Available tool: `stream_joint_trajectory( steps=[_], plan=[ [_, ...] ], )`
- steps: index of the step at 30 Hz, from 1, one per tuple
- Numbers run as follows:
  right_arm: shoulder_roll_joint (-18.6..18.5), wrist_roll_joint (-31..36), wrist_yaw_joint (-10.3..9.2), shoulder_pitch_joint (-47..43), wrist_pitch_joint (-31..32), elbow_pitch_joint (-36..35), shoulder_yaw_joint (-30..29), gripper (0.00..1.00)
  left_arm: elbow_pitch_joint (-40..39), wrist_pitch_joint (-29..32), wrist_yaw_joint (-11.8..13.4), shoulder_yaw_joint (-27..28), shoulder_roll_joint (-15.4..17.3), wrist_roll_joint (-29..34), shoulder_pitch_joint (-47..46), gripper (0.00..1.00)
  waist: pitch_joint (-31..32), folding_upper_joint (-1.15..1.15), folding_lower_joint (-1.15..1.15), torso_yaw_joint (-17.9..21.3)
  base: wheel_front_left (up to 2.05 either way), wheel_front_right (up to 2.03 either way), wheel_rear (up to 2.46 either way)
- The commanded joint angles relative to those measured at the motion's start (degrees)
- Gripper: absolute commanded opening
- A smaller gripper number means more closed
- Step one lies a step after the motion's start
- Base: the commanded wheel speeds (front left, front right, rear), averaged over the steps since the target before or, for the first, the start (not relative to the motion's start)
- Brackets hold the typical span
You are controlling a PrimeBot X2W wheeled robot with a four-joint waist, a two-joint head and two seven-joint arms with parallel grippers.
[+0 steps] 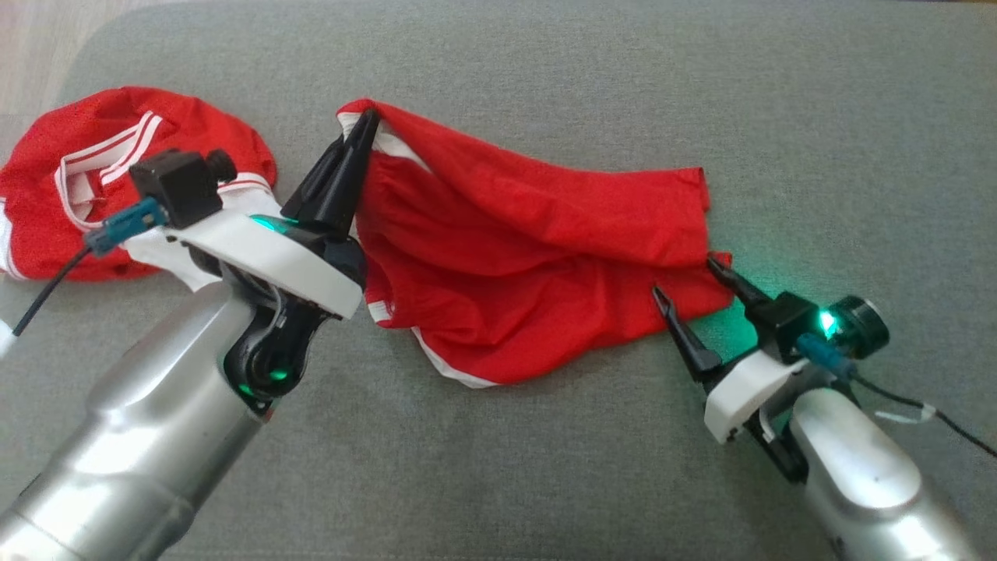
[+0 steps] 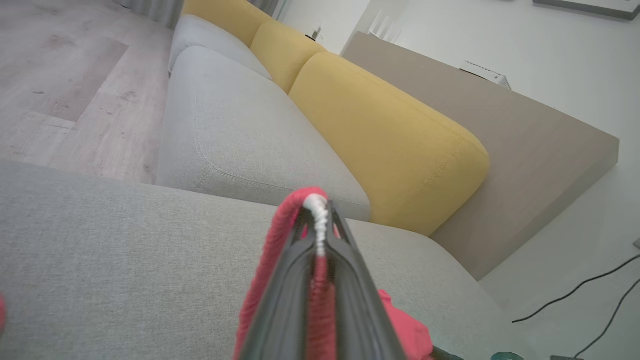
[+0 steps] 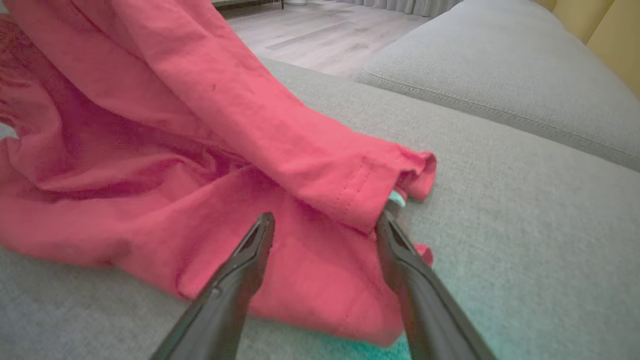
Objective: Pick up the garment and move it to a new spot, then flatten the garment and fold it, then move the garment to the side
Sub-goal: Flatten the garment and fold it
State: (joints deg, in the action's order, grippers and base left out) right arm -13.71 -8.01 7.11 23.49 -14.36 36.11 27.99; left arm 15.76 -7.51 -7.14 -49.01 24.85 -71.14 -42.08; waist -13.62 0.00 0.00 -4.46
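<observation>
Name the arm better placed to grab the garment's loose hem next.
Right, probably. The right claw is open at the red garment's hem; the left claw is shut on its white-trimmed corner.

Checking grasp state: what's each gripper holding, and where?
Left gripper pinches the garment at its white-trimmed edge. Right gripper is open, holding nothing.
</observation>
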Motion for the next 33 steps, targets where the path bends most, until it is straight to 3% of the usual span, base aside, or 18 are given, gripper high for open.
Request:
stream_joint_trajectory(
  steps=[1, 4, 5, 6, 8, 12, 21, 27, 33],
  plan=[
    [-0.24, -0.06, 0.37, 1.93, -0.63, -1.08, 0.67, 1.0, -1.29, -0.88, -0.34, 1.62, 2.3, -0.46, -3.75, 0.0, -0.03, 0.0, 0.0, -0.29, 0.0, 0.0, 0.0],
    [0.28, 0.24, 0.37, 3.1, -0.63, 0.49, 1.21, 1.0, -1.38, -1.54, -0.34, -0.13, 2.63, -0.92, -4.69, 0.0, 0.02, 0.0, 0.0, -1.0, 0.0, 0.0, 0.0],
    [0.48, 0.08, 0.37, 3.4, -0.63, 1.28, 1.62, 0.91, -1.4, -1.76, -0.35, -0.69, 2.69, -1.15, -4.96, 0.0, 0.12, 0.0, 0.0, -1.28, 0.0, 0.0, 0.0],
    [0.7, -0.32, 0.37, 3.67, -0.63, 2.1, 2.15, 0.53, -1.34, -2.03, -0.35, -1.19, 2.77, -1.35, -5.21, 0.0, 0.23, 0.0, 0.0, -1.54, 0.0, 0.0, 0.0],
    [0.71, -0.73, 0.37, 4.36, -0.63, 3.34, 3.07, 0.0, -1.16, -2.6, -0.35, -2.18, 2.94, -1.62, -5.67, 0.0, 0.57, 0.0, 0.0, -2.0, 0.0, 0.0, 0.0],
    [0.51, -1.29, 0.37, 5.12, -0.63, 1.96, 1.93, 0.0, -1.25, -4.13, -0.35, -3.83, 3.69, -1.96, -6.15, 0.0, 1.91, 0.0, 0.0, -2.15, 0.0, 0.0, 0.0],
    [-2.57, -4.48, 0.37, 1.55, -0.63, -9.02, -6.49, 0.0, -5.89, -6.4, -0.35, -7.65, 7.1, -1.25, -7.07, 0.0, 9.4, 0.0, 0.0, -0.12, 0.0, 0.0, 0.0],
    [-9.03, -4.68, 0.37, 1.69, -0.24, -16.44, -13.65, 0.0, -9.57, -6.96, -0.35, -8.52, 9.16, -1.63, -9.62, 0.0, 15.53, 0.0, 0.0, 1.92, 0.0, 0.0, 0.0],
    [-12.57, -5.04, 0.37, 5.8, 5.27, -22.83, -17.13, 0.0, -11.47, -4.66, -0.35, -9.86, 9.58, -2.66, -16.39, 0.0, 15.41, 0.0, 0.0, 3.85, 0.0, 0.0, 0.0]
  ],
)
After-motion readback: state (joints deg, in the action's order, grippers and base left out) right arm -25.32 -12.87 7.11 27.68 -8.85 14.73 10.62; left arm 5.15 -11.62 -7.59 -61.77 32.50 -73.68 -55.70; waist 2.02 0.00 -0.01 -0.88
